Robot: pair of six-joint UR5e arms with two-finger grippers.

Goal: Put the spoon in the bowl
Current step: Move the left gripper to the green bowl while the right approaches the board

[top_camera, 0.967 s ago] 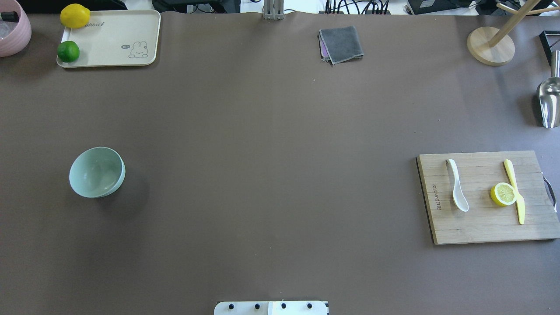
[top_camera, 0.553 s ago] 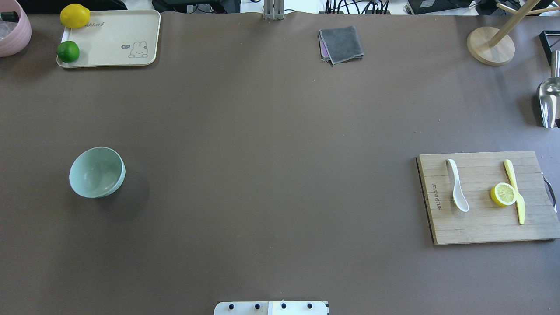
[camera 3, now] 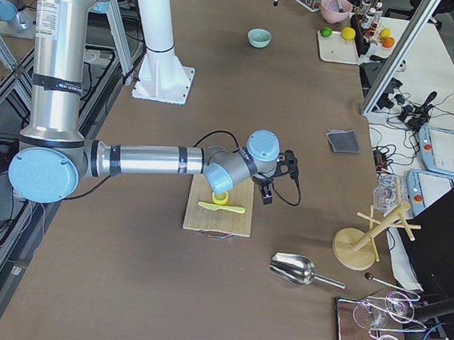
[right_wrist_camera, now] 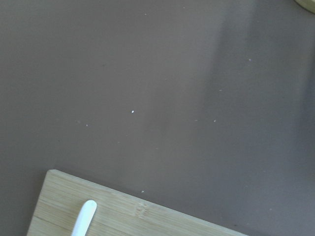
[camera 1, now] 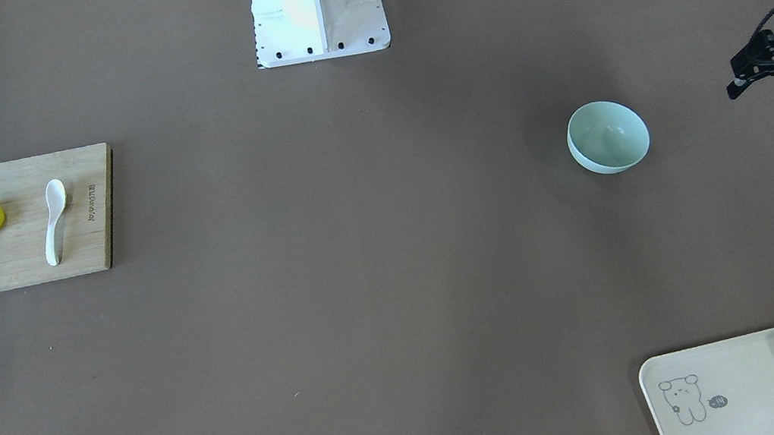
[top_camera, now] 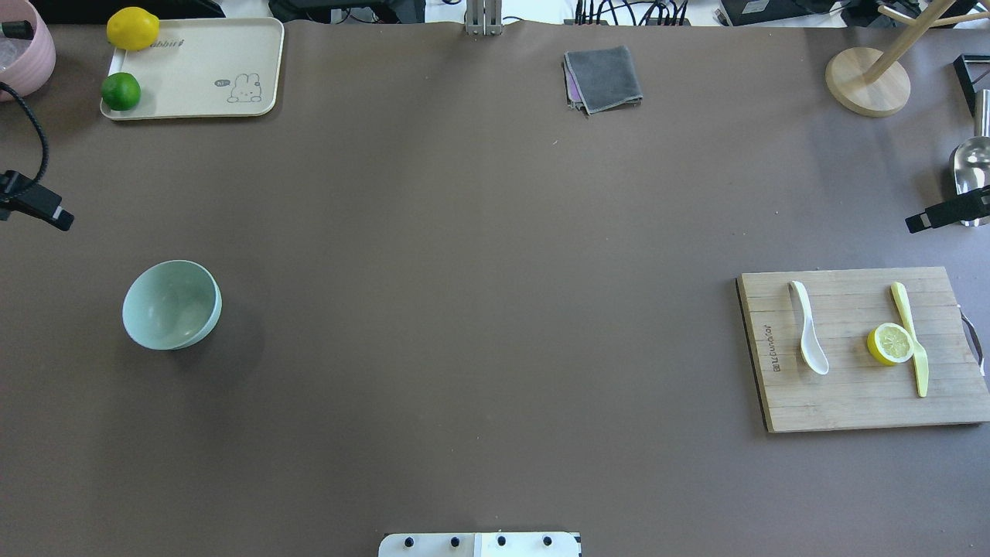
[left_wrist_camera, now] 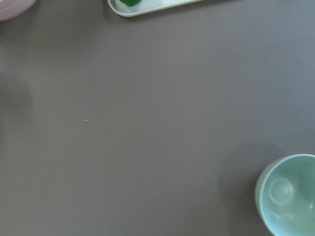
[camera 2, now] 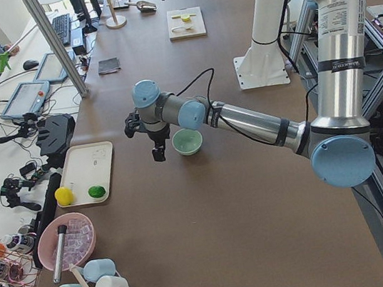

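Observation:
The white spoon (top_camera: pixel 808 336) lies on the wooden cutting board (top_camera: pixel 843 402) at the right, scoop towards me; it also shows in the front view (camera 1: pixel 54 221), and its handle tip shows in the right wrist view (right_wrist_camera: pixel 83 219). The mint-green bowl (top_camera: pixel 172 304) stands empty at the left, also seen from the front (camera 1: pixel 607 136) and in the left wrist view (left_wrist_camera: pixel 290 196). My left gripper (camera 2: pixel 155 151) hangs above the table beside the bowl. My right gripper (camera 3: pixel 266 194) hangs just beyond the board's far edge. Both are open.
A lemon half (top_camera: pixel 889 343) and a yellow-green knife (top_camera: pixel 911 336) lie on the board right of the spoon. A tray (top_camera: pixel 209 100) with a lemon and a lime sits far left. A grey cloth (top_camera: pixel 603 77), a wooden stand (top_camera: pixel 866 81) and a metal scoop (top_camera: pixel 971 182) lie along the back.
Black wrist parts of both arms have come into the overhead view, one at the left edge above the bowl, one at the right edge above the board. Spoon and bowl have not moved.

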